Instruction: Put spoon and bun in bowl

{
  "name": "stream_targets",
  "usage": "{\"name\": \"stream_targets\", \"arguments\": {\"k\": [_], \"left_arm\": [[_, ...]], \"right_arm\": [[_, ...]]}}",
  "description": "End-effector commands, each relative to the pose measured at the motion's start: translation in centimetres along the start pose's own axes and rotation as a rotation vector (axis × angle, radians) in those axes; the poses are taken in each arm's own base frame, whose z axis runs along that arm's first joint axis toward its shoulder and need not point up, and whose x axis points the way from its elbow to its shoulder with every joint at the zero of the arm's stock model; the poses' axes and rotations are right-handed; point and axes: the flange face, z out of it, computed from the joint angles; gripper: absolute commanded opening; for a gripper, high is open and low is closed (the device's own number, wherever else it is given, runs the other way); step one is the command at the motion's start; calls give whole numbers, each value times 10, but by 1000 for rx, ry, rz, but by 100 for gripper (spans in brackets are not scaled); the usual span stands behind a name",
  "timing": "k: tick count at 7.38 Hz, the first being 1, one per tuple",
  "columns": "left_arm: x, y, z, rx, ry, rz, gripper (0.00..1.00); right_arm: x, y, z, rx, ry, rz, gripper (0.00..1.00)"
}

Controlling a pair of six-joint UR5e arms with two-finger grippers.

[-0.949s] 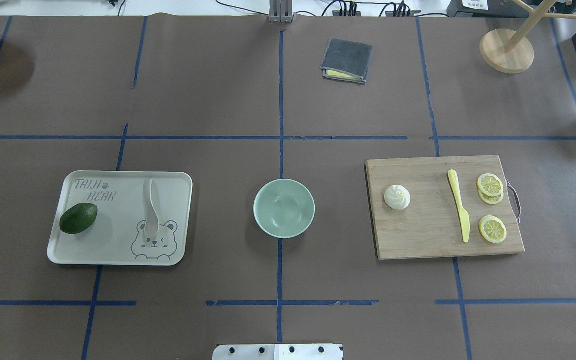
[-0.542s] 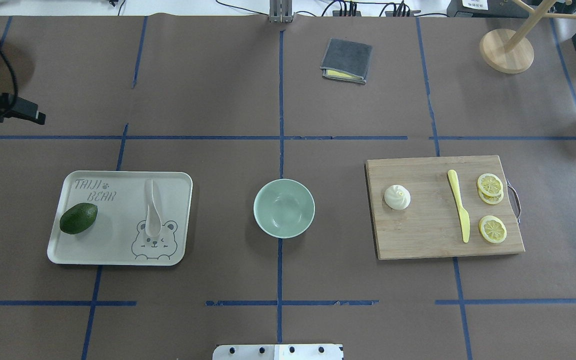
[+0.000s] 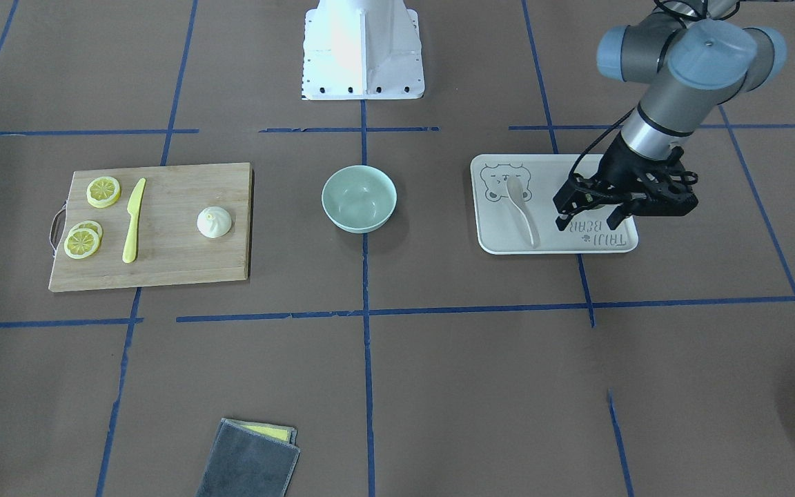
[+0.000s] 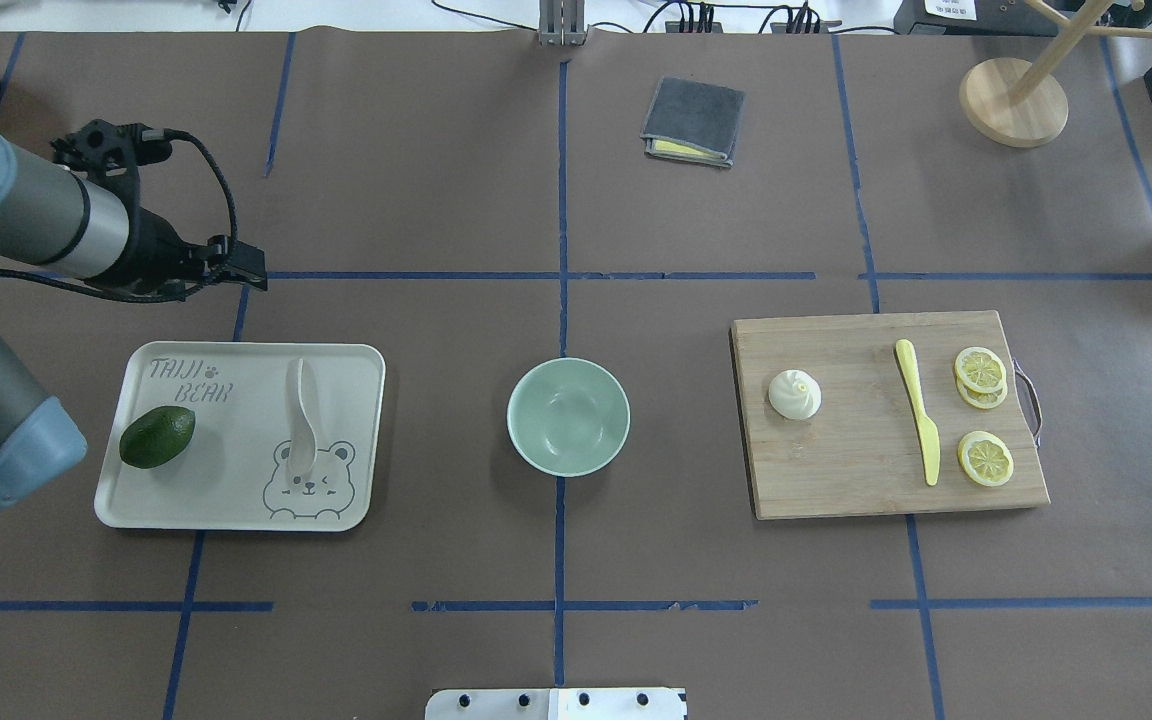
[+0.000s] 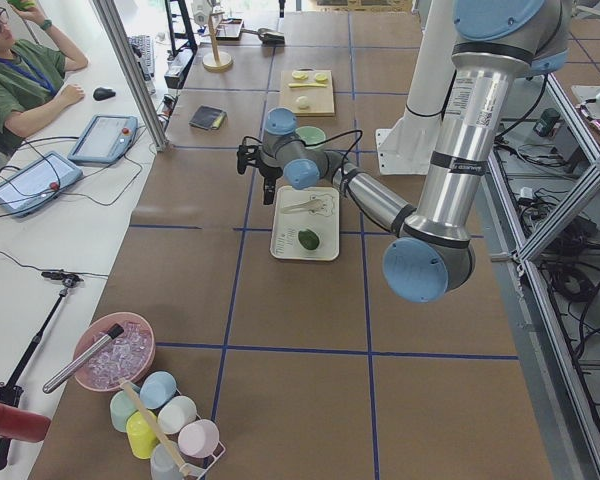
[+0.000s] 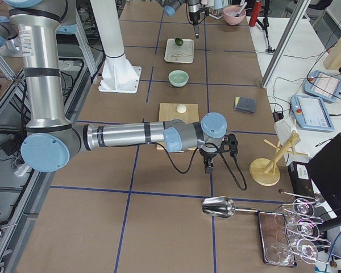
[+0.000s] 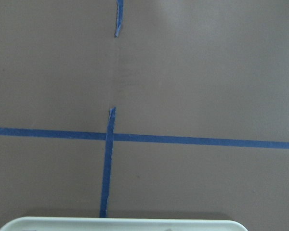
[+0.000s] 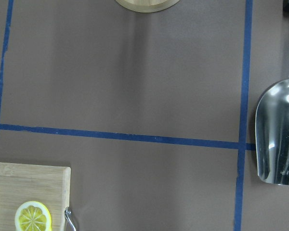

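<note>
The white spoon [image 4: 304, 415] lies on the cream tray [image 4: 236, 505], scoop over the bear print; it also shows in the front view [image 3: 522, 207]. The white bun [image 4: 794, 394] sits on the wooden cutting board [image 4: 856, 470]. The mint-green bowl [image 4: 568, 416] stands empty at the table's middle. My left gripper [image 3: 587, 222] is open and empty, hovering above the tray's far edge, apart from the spoon; it also shows from overhead [image 4: 251, 268]. My right gripper [image 6: 207, 164] shows only in the right side view, beyond the board; it is empty, but I cannot tell whether it is open or closed.
A dark green fruit [image 4: 157, 437] lies on the tray's left part. A yellow knife [image 4: 918, 410] and lemon slices [image 4: 984, 458] lie on the board. A grey cloth [image 4: 693, 120], a wooden stand [image 4: 1013, 100] and a metal scoop [image 8: 279, 139] are at the far side.
My left arm has swung in from the overhead view's left edge to above the tray's far edge. Spoon, bun and bowl have not moved.
</note>
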Motion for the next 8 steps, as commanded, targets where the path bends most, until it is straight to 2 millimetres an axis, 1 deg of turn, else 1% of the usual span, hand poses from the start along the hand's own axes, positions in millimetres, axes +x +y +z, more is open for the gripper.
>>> {"name": "stream_targets", "arguments": {"k": [1,2,3,4,6,8], "left_arm": [[27,40,33,12,-31,-51,100],[33,63,58,20,-68,-38,100],[37,78,72,25,-86,-48,96],[36,83,76,21,-92,-44,94],[34,90,86,6,-109,-40,90],[33,98,92,-10,-133,-41,79]], "right_arm": [[-37,-14,5,7,-15,23,100],[-58,-14,6,24,-31,39,100],[-80,-12,4,38,-47,60,100],[-99,-9,4,36,-57,83,100],[-136,-3,11,45,-38,99,100],[-164,4,19,39,-35,106,100]]}}
